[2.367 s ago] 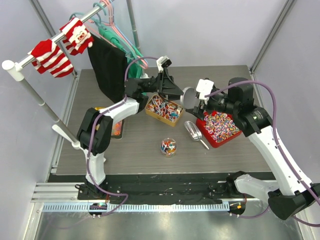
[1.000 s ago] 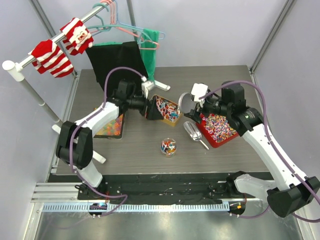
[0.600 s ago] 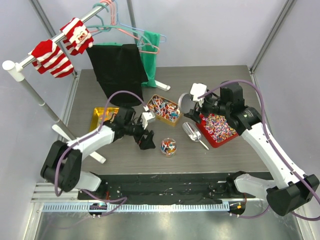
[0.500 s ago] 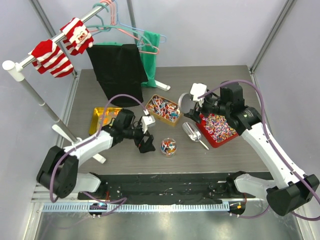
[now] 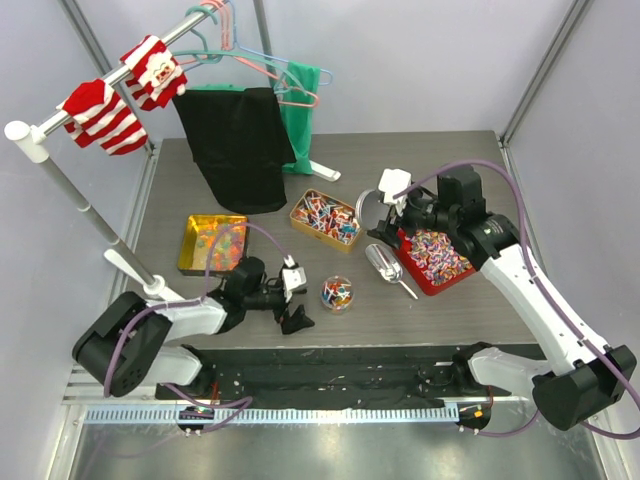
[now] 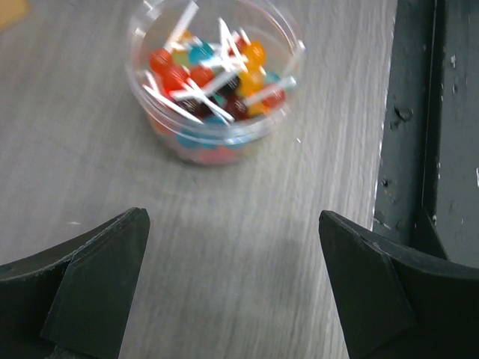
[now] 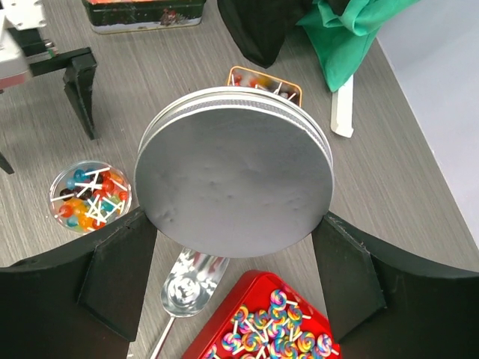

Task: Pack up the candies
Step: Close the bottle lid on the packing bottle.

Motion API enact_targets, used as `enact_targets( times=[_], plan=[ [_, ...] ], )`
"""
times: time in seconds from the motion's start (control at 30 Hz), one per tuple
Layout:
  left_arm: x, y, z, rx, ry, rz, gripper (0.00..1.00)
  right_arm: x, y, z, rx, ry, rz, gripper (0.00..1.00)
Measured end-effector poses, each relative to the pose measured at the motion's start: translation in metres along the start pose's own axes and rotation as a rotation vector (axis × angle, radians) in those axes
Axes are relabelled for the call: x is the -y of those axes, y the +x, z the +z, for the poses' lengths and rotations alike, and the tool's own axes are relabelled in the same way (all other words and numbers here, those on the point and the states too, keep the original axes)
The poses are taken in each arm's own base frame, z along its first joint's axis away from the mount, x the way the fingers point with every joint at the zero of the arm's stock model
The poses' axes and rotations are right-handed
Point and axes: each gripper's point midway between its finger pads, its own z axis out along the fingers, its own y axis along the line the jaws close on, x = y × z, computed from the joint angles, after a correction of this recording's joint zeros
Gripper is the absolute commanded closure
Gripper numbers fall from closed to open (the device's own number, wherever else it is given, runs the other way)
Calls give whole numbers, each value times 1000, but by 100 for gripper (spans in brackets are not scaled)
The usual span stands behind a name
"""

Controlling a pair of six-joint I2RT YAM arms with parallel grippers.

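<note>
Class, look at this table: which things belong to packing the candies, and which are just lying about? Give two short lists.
Belongs to the job: swirl lollipops, ball lollipops, gummies, clear jar of lollipops, silver lid, metal scoop.

Lying about: black garment, green garment, striped socks.

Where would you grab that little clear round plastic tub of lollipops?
Around its side wall, low down, coming in level from the side where the left arm is. The clear round plastic tub stands upright and open-topped, and its lollipops poke their sticks up, so a grasp from above would likely hit them. The open left gripper faces it.
</note>
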Motion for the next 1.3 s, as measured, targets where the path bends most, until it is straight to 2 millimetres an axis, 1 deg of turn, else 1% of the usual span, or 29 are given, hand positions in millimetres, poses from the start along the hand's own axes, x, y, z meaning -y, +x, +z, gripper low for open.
enact_targets(
  times=[0.1, 0.17, 0.23, 0.33, 0.5, 0.63, 0.87, 0.93, 1.0, 1.03, 1.13, 1.17, 1.2, 1.23, 1.3],
  plan=[
    [9, 17, 4, 6, 24, 15, 0, -4, 5, 1, -13, -11, 9, 39],
    [9, 16, 8, 23, 29, 31, 0, -7, 10, 2, -25, -22, 14, 39],
    [4, 9, 13, 62, 28, 59, 0, -11, 15, 3, -38, -32, 19, 39],
    [-1, 5, 22, 105, 25, 85, 0, -17, 23, 5, -63, -54, 27, 39],
    [-7, 11, 39, 150, 34, 86, 0, -28, 45, 13, -116, -96, 52, 39],
    [-12, 7, 51, 206, 48, 83, 0, -37, 63, 18, -157, -128, 76, 40],
    [-15, -2, 66, 249, 75, 77, 0, -51, 75, 25, -196, -170, 68, 40],
    [-15, -3, 68, 252, 81, 76, 3, -57, 78, 30, -211, -190, 64, 40],
    [-14, -4, 71, 255, 87, 78, 9, -64, 84, 36, -236, -210, 60, 40],
    [-13, -5, 71, 255, 89, 79, 15, -69, 87, 40, -250, -224, 57, 40],
    [-11, -5, 72, 256, 95, 86, 23, -83, 99, 49, -295, -266, 48, 40],
    [-11, -5, 72, 255, 96, 88, 24, -87, 102, 51, -306, -275, 45, 40],
    [-11, -5, 73, 256, 96, 92, 24, -90, 105, 54, -321, -284, 42, 40],
    [-10, -5, 73, 256, 97, 95, 22, -93, 107, 55, -329, -292, 38, 40],
    [-9, -5, 73, 256, 99, 103, 13, -98, 111, 58, -347, -307, 23, 40]
  ],
)
